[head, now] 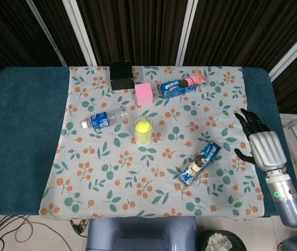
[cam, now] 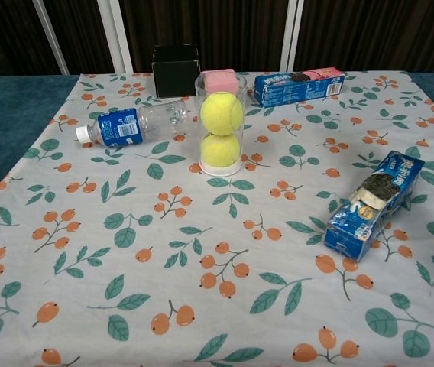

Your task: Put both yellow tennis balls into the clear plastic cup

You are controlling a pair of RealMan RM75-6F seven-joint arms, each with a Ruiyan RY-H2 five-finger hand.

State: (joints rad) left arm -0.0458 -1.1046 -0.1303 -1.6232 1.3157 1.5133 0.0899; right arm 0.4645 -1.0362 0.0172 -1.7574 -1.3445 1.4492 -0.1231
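The clear plastic cup (cam: 220, 122) stands upright near the middle of the flowered cloth. Two yellow tennis balls are stacked inside it, one (cam: 221, 113) on top of the other (cam: 219, 150). From above, the head view shows the cup (head: 143, 130) with the top ball (head: 143, 126) in its mouth. My right hand (head: 259, 141) hangs over the table's right edge, far from the cup, fingers spread and holding nothing. The chest view does not show it. Only the head view shows my left hand, just a fingertip at its left edge.
A water bottle (cam: 134, 123) lies left of the cup. Behind it are a pink block (cam: 219, 79), a black box (cam: 176, 59) and a long biscuit box (cam: 299, 86). Another blue biscuit box (cam: 373, 203) lies to the right front.
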